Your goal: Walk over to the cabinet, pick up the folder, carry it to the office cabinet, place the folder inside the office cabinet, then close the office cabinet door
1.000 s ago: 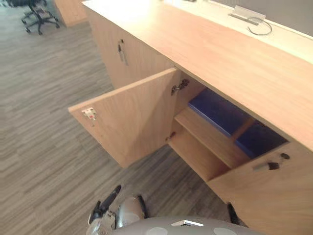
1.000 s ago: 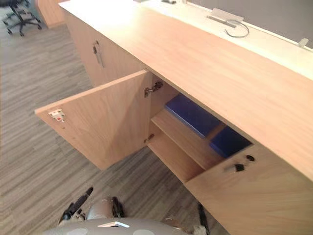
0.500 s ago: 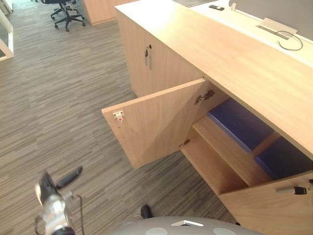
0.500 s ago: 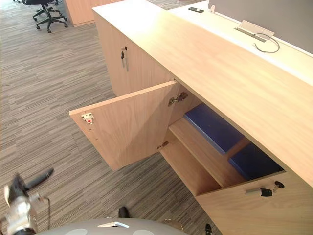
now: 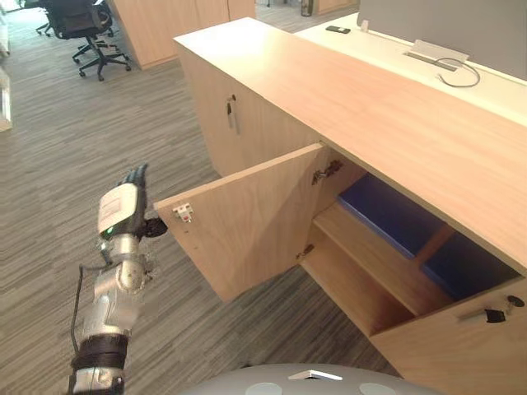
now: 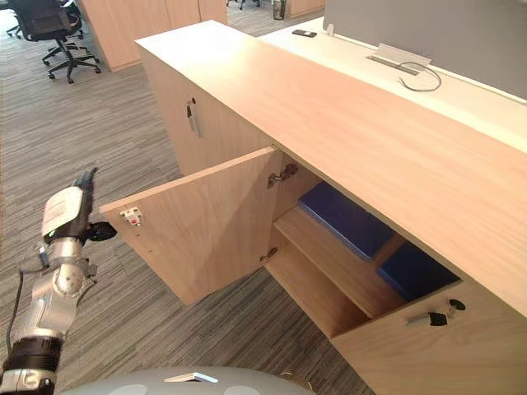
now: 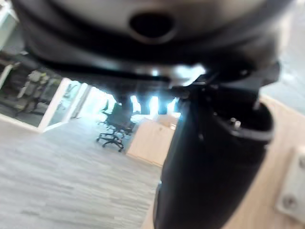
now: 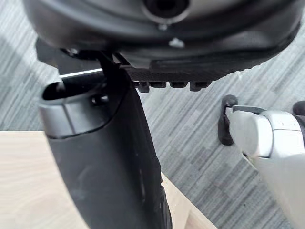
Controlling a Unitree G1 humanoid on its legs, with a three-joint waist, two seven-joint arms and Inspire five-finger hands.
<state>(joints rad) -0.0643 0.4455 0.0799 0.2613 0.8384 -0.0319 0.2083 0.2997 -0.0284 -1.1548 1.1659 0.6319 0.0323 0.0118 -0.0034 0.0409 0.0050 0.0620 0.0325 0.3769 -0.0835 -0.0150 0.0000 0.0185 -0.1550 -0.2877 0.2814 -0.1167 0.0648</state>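
Observation:
The office cabinet (image 5: 387,99) is a long low wooden unit, and its door (image 5: 247,218) stands swung out over the floor. Inside, two blue folders lie flat on the upper shelf: one (image 5: 387,210) on the left and one (image 5: 461,263) on the right. My left hand (image 5: 122,207) is raised beside the door's free edge, fingers straight and pointing up. Its thumb (image 5: 155,227) is close to the edge by the small latch plate (image 5: 181,212); I cannot tell whether it touches. My right hand (image 8: 105,157) hangs low over the carpet, relaxed and holding nothing.
The door to the left of the opening is closed and has a metal handle (image 5: 233,115). To the right is another door with a key in its lock (image 5: 494,315). A desk with a looped cable (image 5: 457,70) runs behind the cabinet. An office chair (image 5: 78,25) stands at the far left.
My left arm has risen from low near the floor to the open door's free edge. The whole picture has shifted, so the camera moved. The folders lie as before.

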